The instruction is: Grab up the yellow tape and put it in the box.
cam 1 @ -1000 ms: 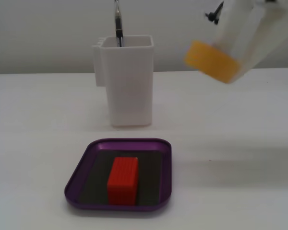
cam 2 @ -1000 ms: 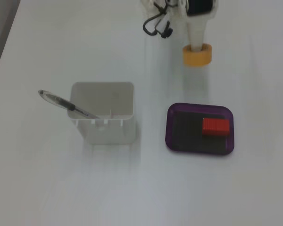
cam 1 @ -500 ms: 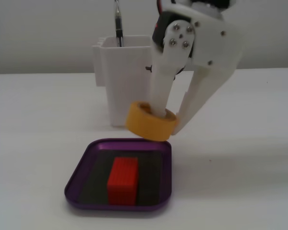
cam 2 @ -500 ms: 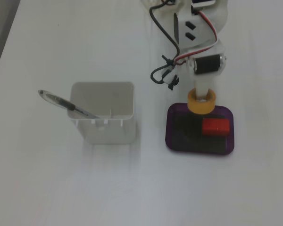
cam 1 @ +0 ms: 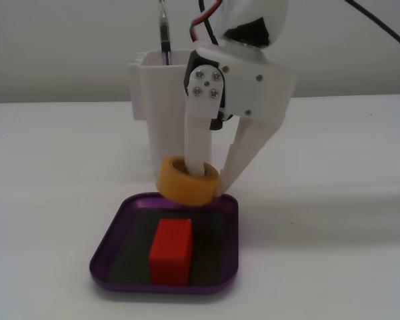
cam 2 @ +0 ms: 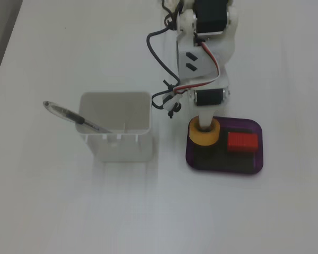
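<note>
Holding the yellow tape (cam 1: 187, 180) in my gripper (cam 1: 211, 179), one finger through its core and one outside, I am hanging it over the box's (cam 1: 113, 233) far rim, the red block (cam 1: 171, 251) sitting inside.

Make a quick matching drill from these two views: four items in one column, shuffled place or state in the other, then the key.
Items:
1. yellow tape
2. red block
3. pen
4. box

Places/states:
A. leaning in the white container
B. on the table under the hand, holding the block
C. standing on the dark tray floor
D. gripped at the box's rim, one finger through its core

Pairs: 1-D, 2-C, 3-A, 4-B
</note>
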### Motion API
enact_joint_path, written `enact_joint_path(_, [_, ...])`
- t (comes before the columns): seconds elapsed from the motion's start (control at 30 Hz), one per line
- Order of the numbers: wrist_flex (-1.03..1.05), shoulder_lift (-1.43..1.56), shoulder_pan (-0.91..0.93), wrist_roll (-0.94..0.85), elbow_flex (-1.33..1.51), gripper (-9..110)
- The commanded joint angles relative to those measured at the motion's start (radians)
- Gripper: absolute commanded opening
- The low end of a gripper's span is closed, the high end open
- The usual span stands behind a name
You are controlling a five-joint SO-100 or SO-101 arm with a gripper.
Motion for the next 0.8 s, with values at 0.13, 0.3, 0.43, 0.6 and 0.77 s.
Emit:
enact_joint_path(0.13, [-0.002, 0.009, 0.002, -0.006, -0.040, -1])
enact_joint_path(0.3, [0.000, 0.009, 0.002, -0.006, -0.035, 0])
enact_joint_path(0.43, [0.002, 0.009, 0.000, -0.005, -0.034, 4])
enact_joint_path(0.6, [0.041, 0.015, -0.002, 0.000, -0.044, 7])
enact_joint_path(0.77, [0.140, 0.054, -0.003, -0.005, -0.078, 8])
